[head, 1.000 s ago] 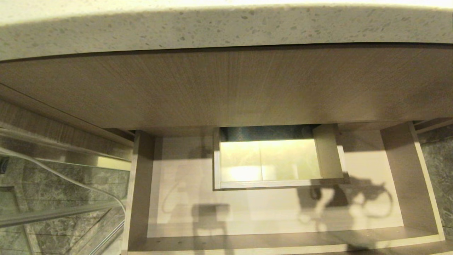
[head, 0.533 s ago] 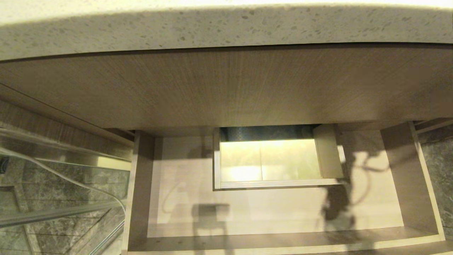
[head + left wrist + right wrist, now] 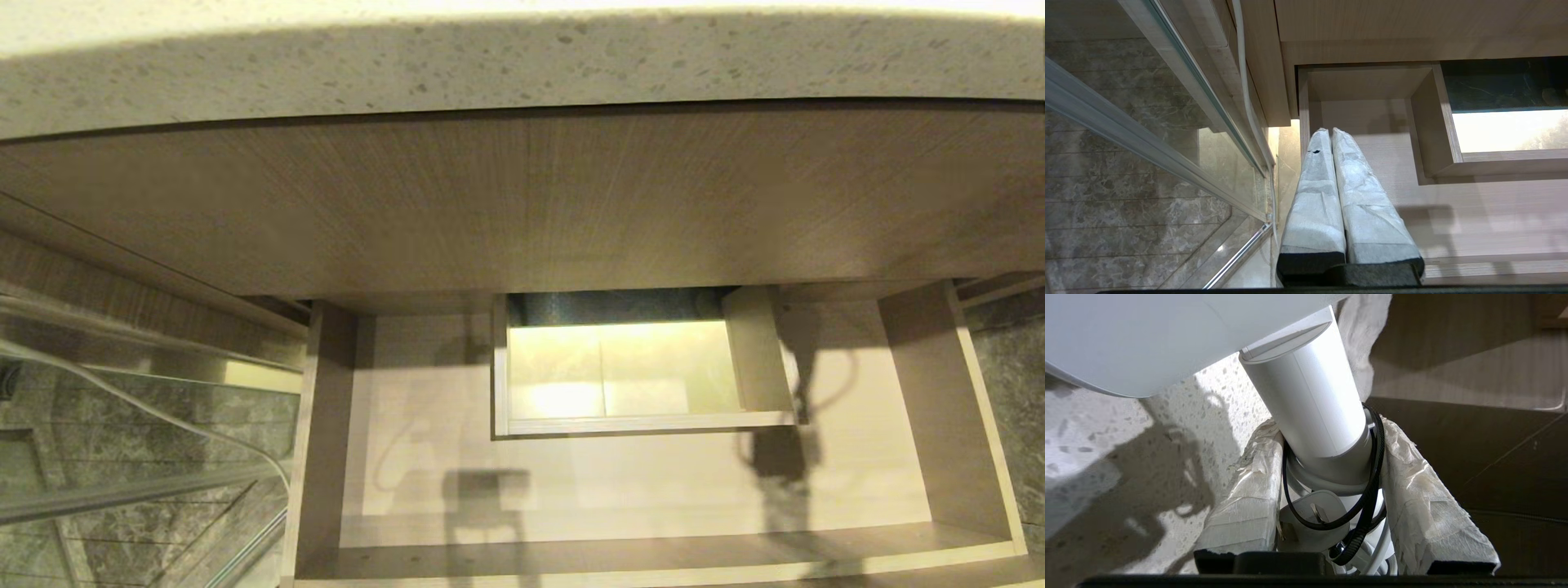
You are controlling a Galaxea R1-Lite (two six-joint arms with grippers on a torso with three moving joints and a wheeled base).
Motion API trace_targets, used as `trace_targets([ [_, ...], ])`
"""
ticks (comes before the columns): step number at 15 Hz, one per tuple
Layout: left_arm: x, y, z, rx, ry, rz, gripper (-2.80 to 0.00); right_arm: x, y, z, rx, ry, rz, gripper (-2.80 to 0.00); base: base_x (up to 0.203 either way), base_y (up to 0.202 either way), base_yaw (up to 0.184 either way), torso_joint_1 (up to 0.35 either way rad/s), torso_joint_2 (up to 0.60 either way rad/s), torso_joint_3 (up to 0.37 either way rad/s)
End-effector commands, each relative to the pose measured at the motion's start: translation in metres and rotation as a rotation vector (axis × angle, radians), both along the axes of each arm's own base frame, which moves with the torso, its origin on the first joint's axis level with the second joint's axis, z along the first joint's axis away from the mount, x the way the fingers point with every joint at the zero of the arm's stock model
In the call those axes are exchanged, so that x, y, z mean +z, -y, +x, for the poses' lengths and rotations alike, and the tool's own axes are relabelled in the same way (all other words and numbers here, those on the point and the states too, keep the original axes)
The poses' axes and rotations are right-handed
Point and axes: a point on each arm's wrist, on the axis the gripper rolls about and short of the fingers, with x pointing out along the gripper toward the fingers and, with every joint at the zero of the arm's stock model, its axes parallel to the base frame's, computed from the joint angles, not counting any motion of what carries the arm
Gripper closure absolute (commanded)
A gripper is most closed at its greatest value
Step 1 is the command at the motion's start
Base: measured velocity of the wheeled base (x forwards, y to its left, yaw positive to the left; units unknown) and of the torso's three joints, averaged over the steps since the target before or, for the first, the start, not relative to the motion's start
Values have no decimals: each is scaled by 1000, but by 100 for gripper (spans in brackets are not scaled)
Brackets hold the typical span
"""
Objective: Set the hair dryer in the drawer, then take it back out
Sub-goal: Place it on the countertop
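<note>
The hair dryer (image 3: 1310,396) shows only in the right wrist view. It is white, with a round handle, a black strap loop and a pale plug and cord bundle (image 3: 1310,516) at its base. My right gripper (image 3: 1327,428) is shut on the handle, holding it above a speckled countertop (image 3: 1126,437). The drawer (image 3: 653,559) stands pulled out below the counter in the head view. Its pale floor is bare, with a boxed cut-out (image 3: 629,425) in the middle. My left gripper (image 3: 1327,132) is shut on nothing, parked over the drawer's left side wall (image 3: 1303,122).
The speckled countertop edge (image 3: 522,65) and a taller wood-grain panel (image 3: 522,204) overhang the back of the drawer. A glass panel with a metal frame (image 3: 122,490) and a pale cable (image 3: 163,416) stand to the left. Marble floor (image 3: 1004,384) shows at the right.
The shadow of the arm and dryer on the right of the drawer floor has slid towards the back and shrunk. The drawer and the left gripper have stayed still.
</note>
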Motion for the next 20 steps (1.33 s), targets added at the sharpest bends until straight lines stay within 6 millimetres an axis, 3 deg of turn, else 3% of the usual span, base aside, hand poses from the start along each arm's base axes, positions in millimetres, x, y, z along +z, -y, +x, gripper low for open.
trace_targets([
  [1, -11, 0, 4, 0, -38, -1, 0, -6, 8, 28, -47, -52, 22, 0, 0, 0, 0, 0, 0, 0],
  [8, -11, 0, 4, 0, -38, -1, 0, -13, 31, 54, -144, -84, 49, 0, 0, 0, 0, 0, 0, 0],
  [9, -11, 0, 4, 0, -38, -1, 0, -14, 35, 58, -158, -89, 46, -280, 0, 0, 0, 0, 0, 0],
  [16, -11, 0, 4, 0, -38, -1, 0, -15, 40, 62, -179, -82, 68, -280, 0, 0, 0, 0, 0, 0],
  [20, -11, 0, 4, 0, -38, -1, 0, -6, 29, 35, -165, -24, 45, -280, 0, 0, 0, 0, 0, 0],
])
